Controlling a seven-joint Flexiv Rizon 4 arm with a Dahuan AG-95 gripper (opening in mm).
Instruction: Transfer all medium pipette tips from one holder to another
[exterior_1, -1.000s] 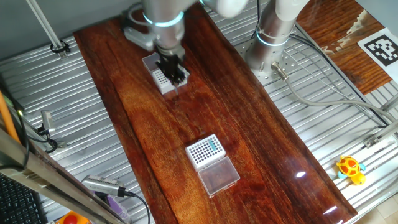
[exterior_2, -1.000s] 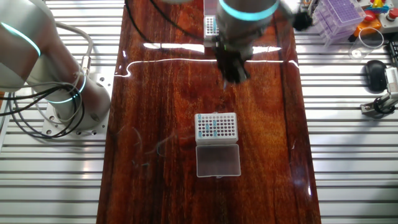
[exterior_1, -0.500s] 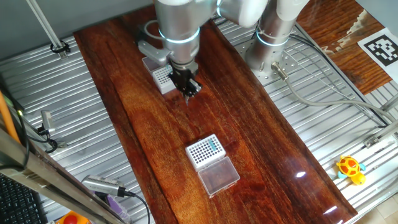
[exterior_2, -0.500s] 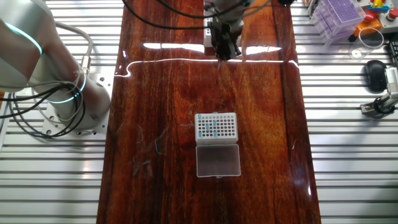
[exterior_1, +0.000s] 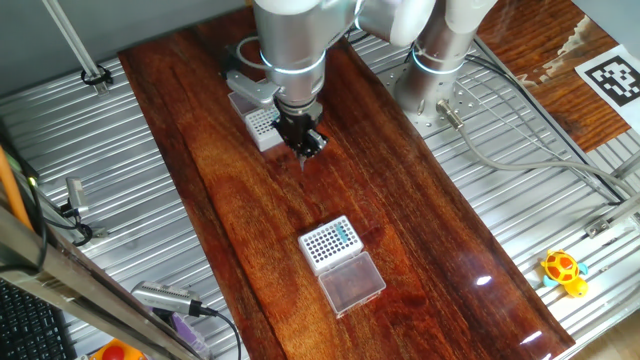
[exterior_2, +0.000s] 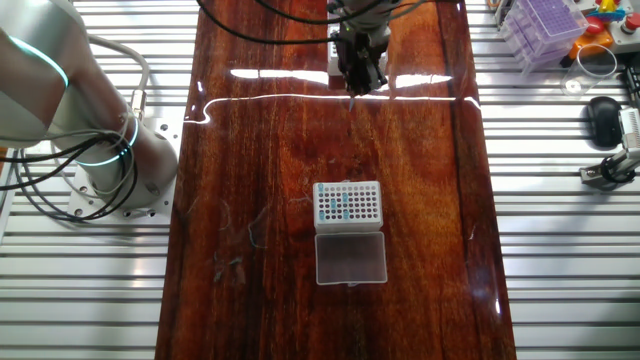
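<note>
Wooden table (exterior_1: 400, 200) bears two racks, gripper (exterior_1: 305, 150) beside one.

The arm reaches down over the wooden table (exterior_1: 400, 230), wrist vertical. Its gripper (exterior_1: 305, 148) (exterior_2: 358, 84) points straight down, black fingers seemingly pinched nearly together, well above the tabletop.
</note>
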